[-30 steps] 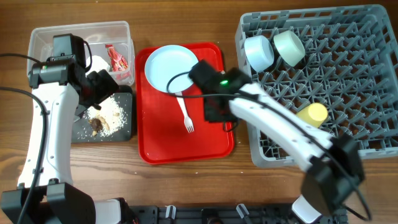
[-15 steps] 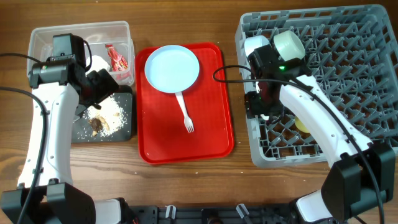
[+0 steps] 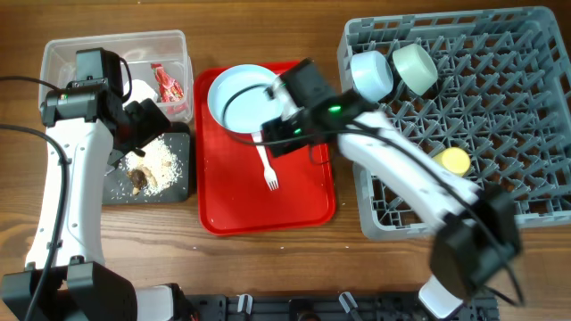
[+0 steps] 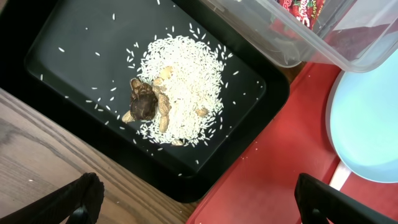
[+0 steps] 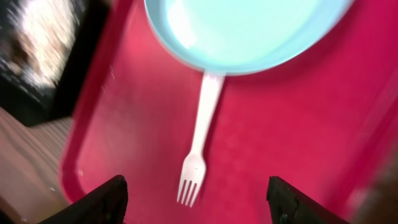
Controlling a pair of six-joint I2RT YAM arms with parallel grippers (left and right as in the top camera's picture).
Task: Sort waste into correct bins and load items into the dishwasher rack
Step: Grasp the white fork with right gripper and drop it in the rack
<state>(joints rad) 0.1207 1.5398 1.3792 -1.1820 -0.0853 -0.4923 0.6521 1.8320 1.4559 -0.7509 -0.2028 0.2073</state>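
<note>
Overhead: the right arm [image 3: 384,160] is hanging over the red tray [image 3: 303,201], above the white fork [image 3: 268,169] and the light-blue plate [image 3: 232,98]. The light-blue bowl [image 3: 372,74], pale-green bowl [image 3: 415,67] and yellow cup [image 3: 451,160] are sitting in the dishwasher rack [image 3: 508,98].

Left wrist: the left fingers [image 4: 84,196] are hanging apart, empty. The rice scraps [image 4: 177,93] are lying in the black tray [image 4: 62,37] just ahead of them.

Right wrist: the right fingers [image 5: 109,199] are spread wide. The fork is lying between them, tines toward them, with the plate beyond it.

Loading the fork looks to be the step in hand. Next, I'd say: drop straight down and pinch that slim handle.
</note>
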